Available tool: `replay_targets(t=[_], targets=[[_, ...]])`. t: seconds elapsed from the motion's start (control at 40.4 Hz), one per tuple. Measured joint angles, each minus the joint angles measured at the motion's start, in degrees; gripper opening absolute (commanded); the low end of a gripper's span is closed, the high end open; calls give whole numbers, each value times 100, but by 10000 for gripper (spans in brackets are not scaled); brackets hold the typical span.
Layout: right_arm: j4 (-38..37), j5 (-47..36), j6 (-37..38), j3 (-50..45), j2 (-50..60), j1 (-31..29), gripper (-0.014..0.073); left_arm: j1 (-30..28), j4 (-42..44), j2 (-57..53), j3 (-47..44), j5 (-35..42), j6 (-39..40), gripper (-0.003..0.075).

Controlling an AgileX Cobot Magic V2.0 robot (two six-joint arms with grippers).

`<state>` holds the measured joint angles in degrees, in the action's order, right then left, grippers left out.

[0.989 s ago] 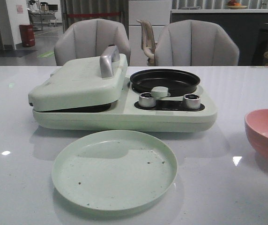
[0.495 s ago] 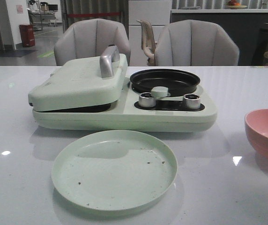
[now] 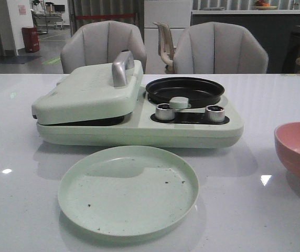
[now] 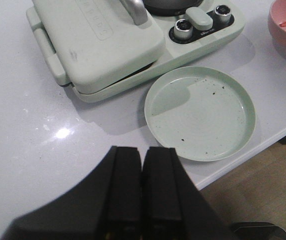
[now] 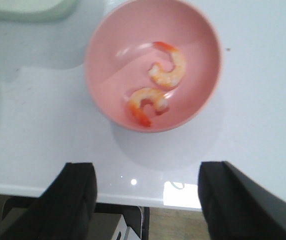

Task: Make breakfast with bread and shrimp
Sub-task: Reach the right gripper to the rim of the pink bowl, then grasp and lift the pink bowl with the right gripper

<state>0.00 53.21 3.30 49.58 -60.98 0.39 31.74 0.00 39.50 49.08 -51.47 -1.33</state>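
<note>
Presently, two curled pink-orange peeled shrimp lay in the round pink bowl, apart from each other. Right gripper: fingers spread wide, hovering near the bowl. Left gripper: fingers pressed together, empty, above the white table. Bread: not visible. Advice: descend centred on one shrimp, clearing the rim; pale green round plate lay unladen.

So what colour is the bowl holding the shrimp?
Pink; the bowl shows best in the right wrist view, with two shrimp inside.
</note>
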Motion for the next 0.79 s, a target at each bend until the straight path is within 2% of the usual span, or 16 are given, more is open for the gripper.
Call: replay_targets(t=[0.099,0.223,0.668,0.791], targets=[[-34,-51,-12,236,-443,-440,538,0,0,0,0,0,0,101],[-143,-204,-173,454,-1063,-704,538,0,0,0,0,0,0,101],[-169,-800,-496,1039,-3191,-742,532,0,0,0,0,0,0,101],[-169,-894,-501,1095,-3557,-742,449,0,0,0,0,0,0,101]])
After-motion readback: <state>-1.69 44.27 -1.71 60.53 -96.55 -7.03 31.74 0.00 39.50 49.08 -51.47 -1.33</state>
